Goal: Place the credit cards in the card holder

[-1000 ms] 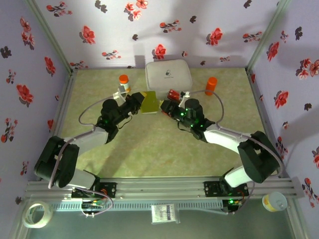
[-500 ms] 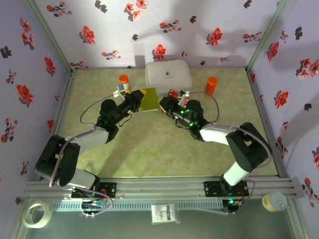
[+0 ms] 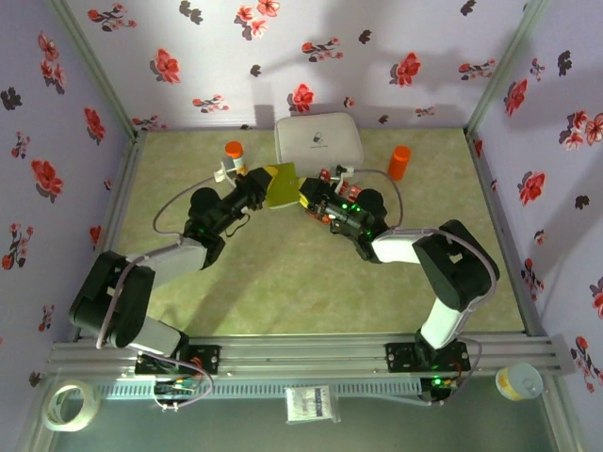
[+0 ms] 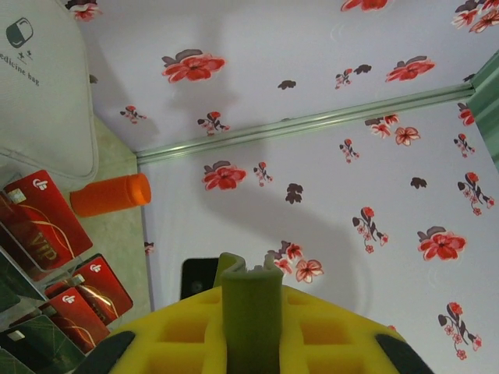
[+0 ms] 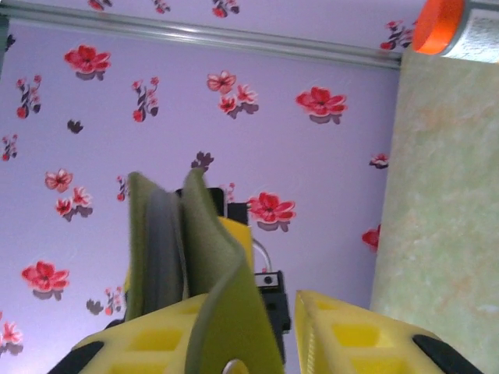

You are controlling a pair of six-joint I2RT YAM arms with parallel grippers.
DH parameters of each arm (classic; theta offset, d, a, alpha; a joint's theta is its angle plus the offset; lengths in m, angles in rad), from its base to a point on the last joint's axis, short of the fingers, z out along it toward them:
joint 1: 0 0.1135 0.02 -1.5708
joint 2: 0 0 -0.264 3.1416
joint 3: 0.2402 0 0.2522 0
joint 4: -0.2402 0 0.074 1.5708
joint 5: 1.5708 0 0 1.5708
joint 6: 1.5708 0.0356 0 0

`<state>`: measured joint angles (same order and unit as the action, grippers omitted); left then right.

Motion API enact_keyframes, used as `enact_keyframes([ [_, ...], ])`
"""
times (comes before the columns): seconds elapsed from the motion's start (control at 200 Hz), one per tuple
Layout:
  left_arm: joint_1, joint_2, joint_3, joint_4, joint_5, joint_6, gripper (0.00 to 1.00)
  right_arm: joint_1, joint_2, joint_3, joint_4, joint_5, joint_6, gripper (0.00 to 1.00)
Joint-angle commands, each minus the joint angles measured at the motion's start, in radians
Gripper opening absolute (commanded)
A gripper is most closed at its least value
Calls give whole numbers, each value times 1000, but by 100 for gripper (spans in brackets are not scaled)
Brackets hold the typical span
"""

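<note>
Aloft, card holder (image 3: 282, 187) tight in L claw (image 3: 257, 191), R claw (image 3: 309, 198) grip on flap unclear; cards (image 4: 43, 222) in tray (image 4: 19, 284).

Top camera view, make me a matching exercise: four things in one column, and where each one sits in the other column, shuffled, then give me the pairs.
Things
1. card holder
2. white box
3. orange cylinder
4. roll of tape

Places
A. back centre, behind the card holder
B. between the left pincer and the right pincer
C. front left corner of the view
D. just right of the white box

Pairs: 1-B, 2-A, 3-D, 4-C
</note>
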<state>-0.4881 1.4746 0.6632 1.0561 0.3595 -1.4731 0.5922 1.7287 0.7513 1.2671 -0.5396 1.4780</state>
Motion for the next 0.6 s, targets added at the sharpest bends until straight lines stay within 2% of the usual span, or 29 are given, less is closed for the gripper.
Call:
enact_keyframes([
  [0.0, -12, 15, 29, 54, 27, -3, 0, 6, 12, 37, 97, -71, 36, 12],
  [0.09, -13, 21, 23, 54, 27, 0, 0, 6, 12, 36, 101, -78, 39, 0],
  [0.25, -7, 22, 12, 54, 27, 9, 0, 6, 11, 19, 103, -75, 36, 0],
  [0.51, 47, -19, -45, 37, 32, 35, 53, 6, -7, -37, 60, -56, -8, 0],
  [0.6, 75, -49, -78, 3, 44, 59, 67, 6, -19, -64, 30, -51, -32, 0],
])
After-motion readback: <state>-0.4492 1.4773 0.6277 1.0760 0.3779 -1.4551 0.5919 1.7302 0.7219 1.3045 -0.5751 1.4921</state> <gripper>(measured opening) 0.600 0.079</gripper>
